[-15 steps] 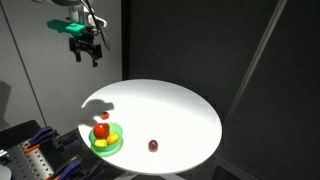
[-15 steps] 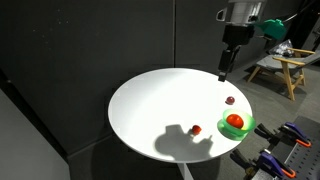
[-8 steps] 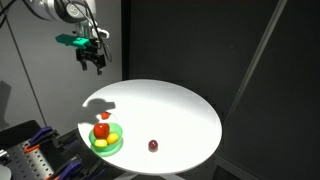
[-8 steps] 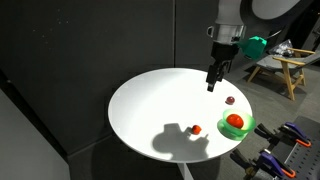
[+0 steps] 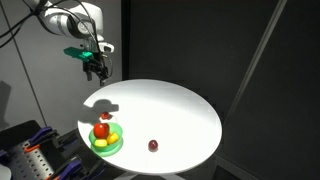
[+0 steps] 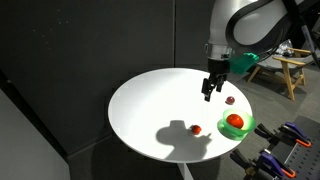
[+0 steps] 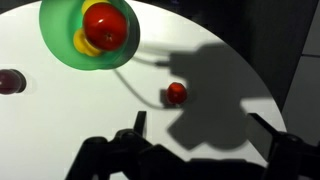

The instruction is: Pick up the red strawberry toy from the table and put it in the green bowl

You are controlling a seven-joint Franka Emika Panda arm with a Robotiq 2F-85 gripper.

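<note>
standing in a dark-walled room, round white table [image 5: 170, 110] holds green bowl [image 7: 56, 32].

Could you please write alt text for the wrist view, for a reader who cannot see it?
The open, empty gripper hangs over a white round table, with the red strawberry toy ahead of it at the shadow's edge. The green bowl, holding an orange-red fruit, sits upper left; a dark maroon ball lies at the left edge.
</note>
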